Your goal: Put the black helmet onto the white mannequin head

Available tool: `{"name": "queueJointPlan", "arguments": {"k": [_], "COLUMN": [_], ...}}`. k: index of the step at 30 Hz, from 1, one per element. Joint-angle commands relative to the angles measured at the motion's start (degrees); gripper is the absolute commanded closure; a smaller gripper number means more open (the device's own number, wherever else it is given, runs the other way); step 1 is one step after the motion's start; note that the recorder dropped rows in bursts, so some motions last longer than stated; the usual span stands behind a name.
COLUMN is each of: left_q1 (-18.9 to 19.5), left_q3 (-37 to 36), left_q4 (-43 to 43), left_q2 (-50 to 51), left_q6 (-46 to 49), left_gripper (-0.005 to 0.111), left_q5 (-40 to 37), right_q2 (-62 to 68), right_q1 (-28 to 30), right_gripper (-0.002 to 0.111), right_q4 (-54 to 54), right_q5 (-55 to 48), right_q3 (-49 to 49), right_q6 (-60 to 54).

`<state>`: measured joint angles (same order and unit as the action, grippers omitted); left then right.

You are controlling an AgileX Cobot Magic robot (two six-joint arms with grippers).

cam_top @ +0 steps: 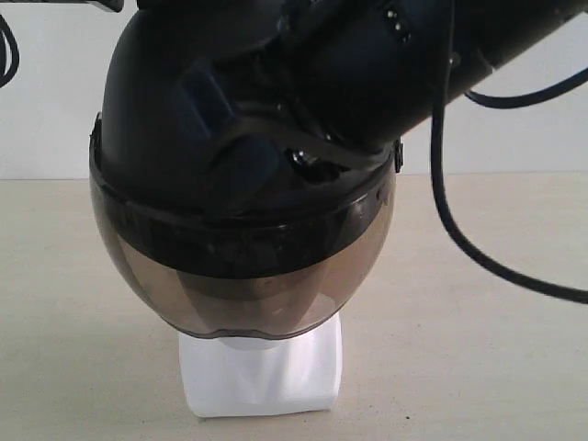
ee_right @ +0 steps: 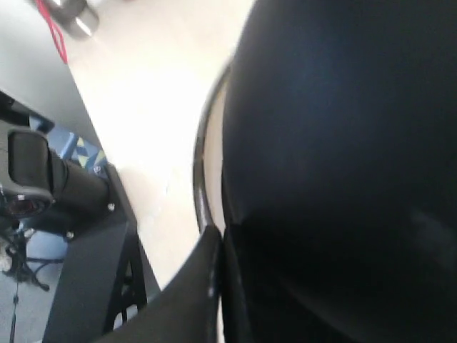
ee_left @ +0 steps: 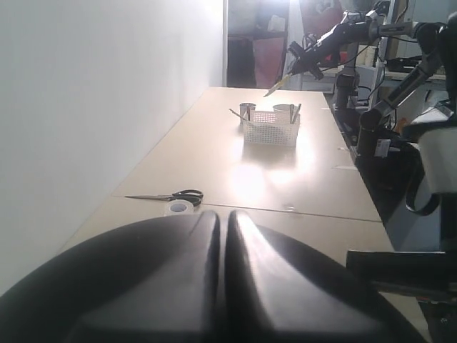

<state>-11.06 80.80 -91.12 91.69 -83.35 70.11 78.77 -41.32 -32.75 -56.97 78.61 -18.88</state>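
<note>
Where the pale beige table (cam_top: pixel 73 303) meets a plain white wall (cam_top: pixel 46 110), the black helmet (cam_top: pixel 147 92) sits low over the white mannequin head (cam_top: pixel 262 377). Its smoky visor (cam_top: pixel 248 276) covers the face, so only the squarish white neck base shows beneath it. A bulky black arm lies across the top of the shell and blocks much of it, and a black cable (cam_top: pixel 459 230) loops down on the right. In the left wrist view the table runs long toward a cluttered room with other robot arms (ee_left: pixel 335 36). On it lie scissors (ee_left: pixel 170 196) just beside a roll of tape (ee_left: pixel 179 208), and farther off a white mesh basket (ee_left: pixel 270 128) with metal cups (ee_left: pixel 247 111). The left gripper (ee_left: pixel 223 271) has its fingers pressed together with nothing visible between them. The right wrist view is about half filled by the dark shell, with a black stand (ee_right: pixel 86 271) off the table edge. The right gripper (ee_right: pixel 216 243) merges with that darkness, so I cannot tell whether it is clenched or released.
</note>
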Motion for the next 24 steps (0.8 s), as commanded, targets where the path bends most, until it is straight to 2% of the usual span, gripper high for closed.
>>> {"name": "queueJointPlan", "arguments": {"k": [1,3,7,9,12,15,18,24], "left_q1": [-0.3,-0.3,-0.3,-0.3,-0.3,-0.3,-0.3,-0.2], "left_q3": [-0.7,-0.7,-0.7,-0.7,-0.7,-0.7,-0.7,-0.7], "left_q4": [-1.4,-1.4,-1.4,-1.4,-1.4,-0.6,0.1,-0.3], "left_q2": [0.7,0.7,0.7,0.7,0.7,0.7,0.5,-3.5], "left_q6": [-0.6,-0.6,-1.0,-1.0,-1.4,-1.4,-1.6,-1.6], "left_gripper": [0.103,0.103,0.103,0.103,0.103,0.103,0.103,0.103], "left_q5": [-0.1,-0.1,-0.1,-0.1,-0.1,-0.1,-0.1,-5.5], "right_q2": [-1.0,-3.3,-9.7,-13.8,-20.5,-27.5,-34.7,-46.3], "right_q1": [0.7,0.7,0.8,0.8,0.8,0.8,0.8,0.8], "right_gripper": [0.108,0.108,0.108,0.108,0.108,0.108,0.108,0.108], "right_q4": [4.9,4.9,7.6,14.4,29.0,38.6,43.7,46.5], "right_q5": [3.3,4.7,7.3,8.0,6.5,9.8,13.3,24.7], "right_q3": [-0.6,0.3,10.4,13.6,12.6,6.7,-2.4,-24.2], "right_q6": [-0.2,-0.2,-1.5,-0.1,11.5,20.5,24.6,31.6]}}
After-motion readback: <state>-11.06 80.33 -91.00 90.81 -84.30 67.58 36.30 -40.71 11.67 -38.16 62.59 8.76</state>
